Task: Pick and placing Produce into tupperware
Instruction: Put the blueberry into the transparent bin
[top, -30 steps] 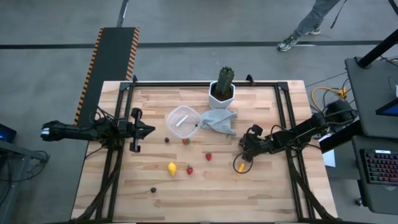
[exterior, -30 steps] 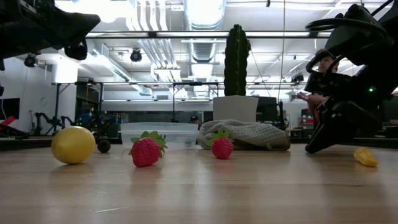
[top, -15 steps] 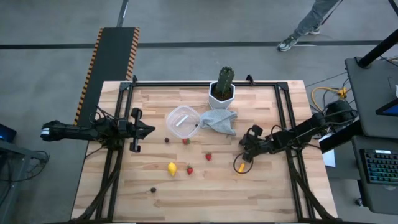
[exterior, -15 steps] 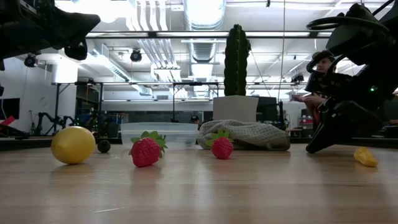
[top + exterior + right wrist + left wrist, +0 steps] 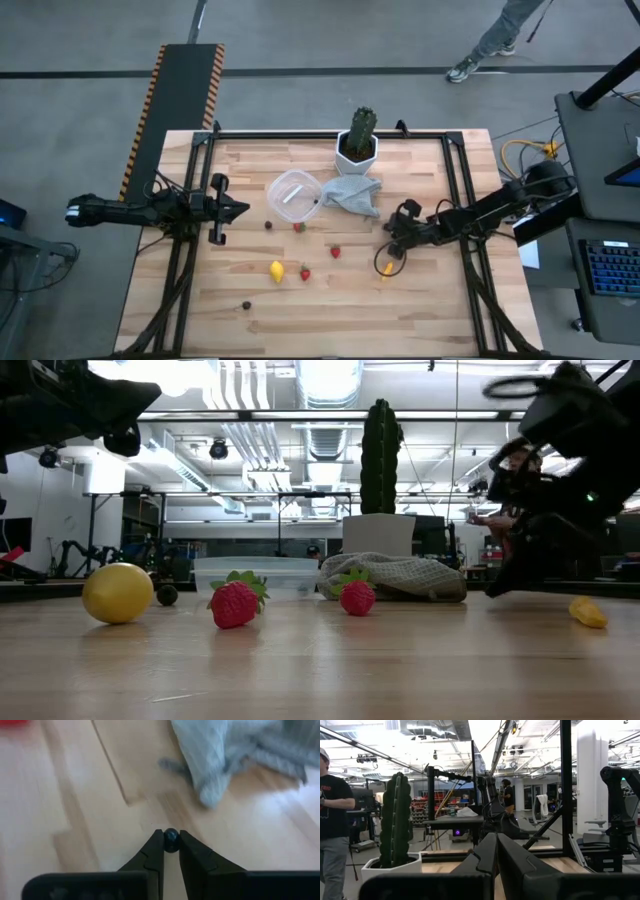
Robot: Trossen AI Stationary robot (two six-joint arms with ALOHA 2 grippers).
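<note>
Right gripper clamps a small dark berry beside the cloth; bare table surrounds it. Left gripper clenched, empty.

— Looking evenly lit from overhead in the high view; casting only soft, short shadows on the wooden table.
— Glaring hard in the low view: ceiling lights blowing out to white above the cactus, turning it to a silhouette.
— Smearing with motion blur around the right gripper there; staying crisp on the strawberry further off.
— Blurring beyond the right gripper in its wrist view, the cloth going soft; washing pale.
— Backlighting strongly past the left gripper, ceiling lights burning white.
</note>
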